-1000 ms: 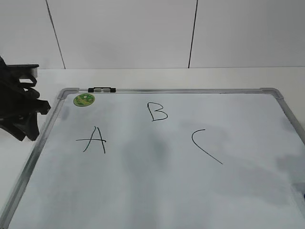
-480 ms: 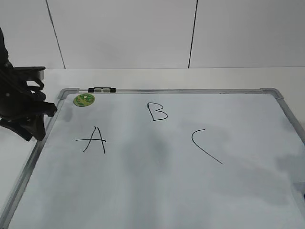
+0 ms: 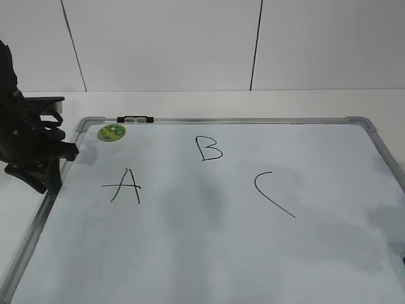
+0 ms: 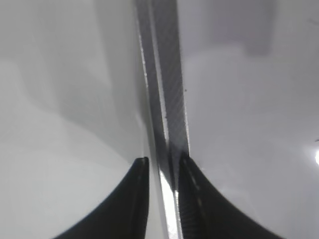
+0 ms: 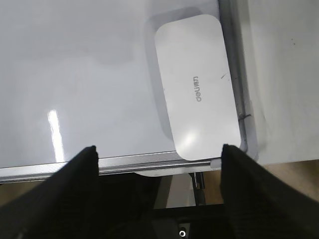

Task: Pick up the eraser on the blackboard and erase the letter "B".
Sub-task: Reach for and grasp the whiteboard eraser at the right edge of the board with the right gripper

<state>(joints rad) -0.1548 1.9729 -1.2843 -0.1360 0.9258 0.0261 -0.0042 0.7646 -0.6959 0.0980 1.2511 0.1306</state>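
The blackboard lies flat, a white board in a grey frame. The letter "B" is drawn in black near its top middle. The eraser, a white rounded block, shows only in the right wrist view, lying on the board in a corner against the frame. My right gripper is open and empty, hovering over the frame just short of the eraser. My left gripper is at the board's left frame. Its jaws are nearly together, one on each side of the grey frame strip.
A black "A" and a "C"-like curve flank the B. A round green magnet sits at the top left corner, and a black clip is on the top frame. White table and wall surround the board.
My left arm has moved right and slightly down toward the board's left frame. The letters and the magnet have not changed.
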